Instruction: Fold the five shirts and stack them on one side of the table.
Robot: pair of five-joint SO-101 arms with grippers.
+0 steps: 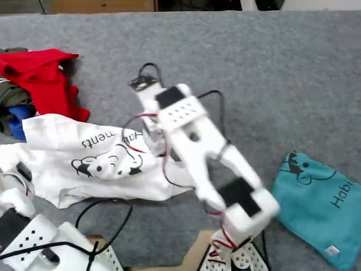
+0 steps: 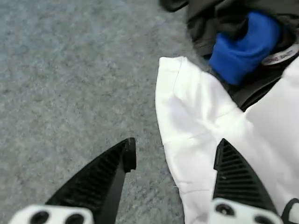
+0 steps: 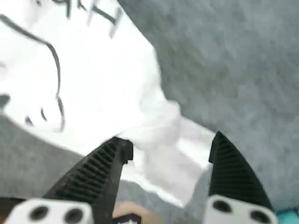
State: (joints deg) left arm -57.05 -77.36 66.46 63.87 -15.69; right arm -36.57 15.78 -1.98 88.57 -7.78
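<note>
Straddling the white shirt, the right end effector gapes (left end effector too).

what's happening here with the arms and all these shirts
Two robot arms are at the white shirt, which lies unfolded on the table. The left pincer is open over its edge near a blue garment; the right pincer is open over another corner. Neither grips it. In the high view a red shirt lies heaped at the left, and a teal shirt lies apart on the right.
</note>
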